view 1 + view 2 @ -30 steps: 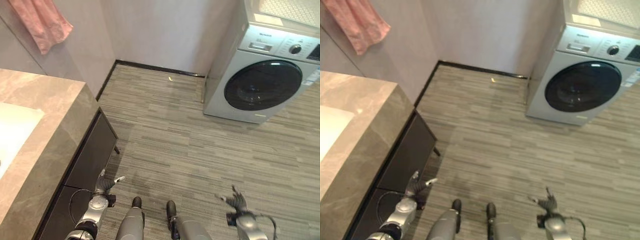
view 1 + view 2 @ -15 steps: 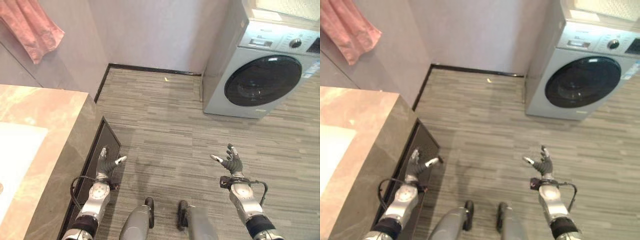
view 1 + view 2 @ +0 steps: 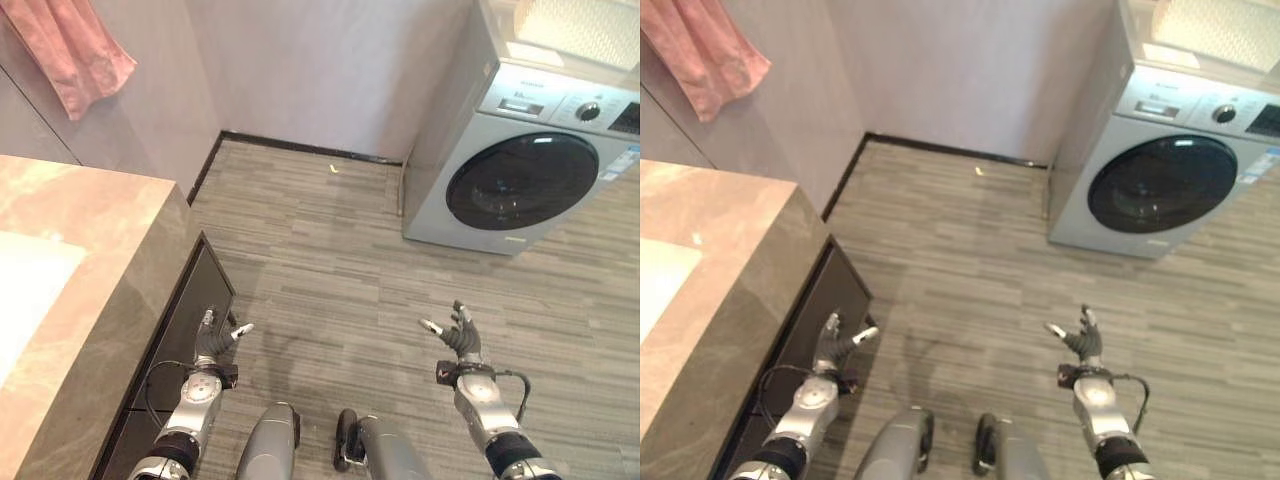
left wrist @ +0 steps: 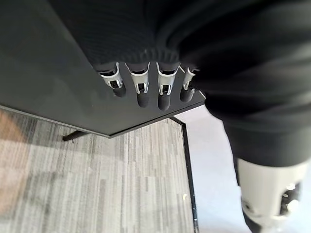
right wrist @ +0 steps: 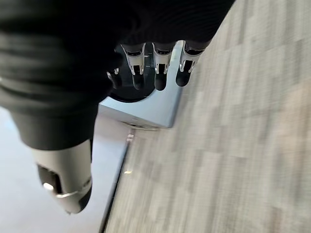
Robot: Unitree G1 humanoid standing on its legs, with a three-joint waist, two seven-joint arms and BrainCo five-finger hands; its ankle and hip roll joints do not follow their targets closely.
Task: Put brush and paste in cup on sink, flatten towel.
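We stand side-on to the worktop (image 3: 90, 260), which runs along our nine o'clock, its pale sink (image 3: 25, 290) at the edge of view. Our left hand (image 3: 212, 340) hangs low beside the dark cabinet (image 3: 185, 315), fingers straight and relaxed, holding nothing; our right hand (image 3: 460, 335) is out at two o'clock over the floor (image 3: 340, 270), equally spread and empty. The pink towel (image 3: 70, 50) hangs bunched on the wall at eleven o'clock, above the worktop's far end. We cannot see brush, paste or cup from here. A washer (image 3: 520, 170) sits at two o'clock. We judge the task barely begun: we should turn toward nine o'clock and square up to the sink, keeping the left hand clear of the cabinet front while raising it.
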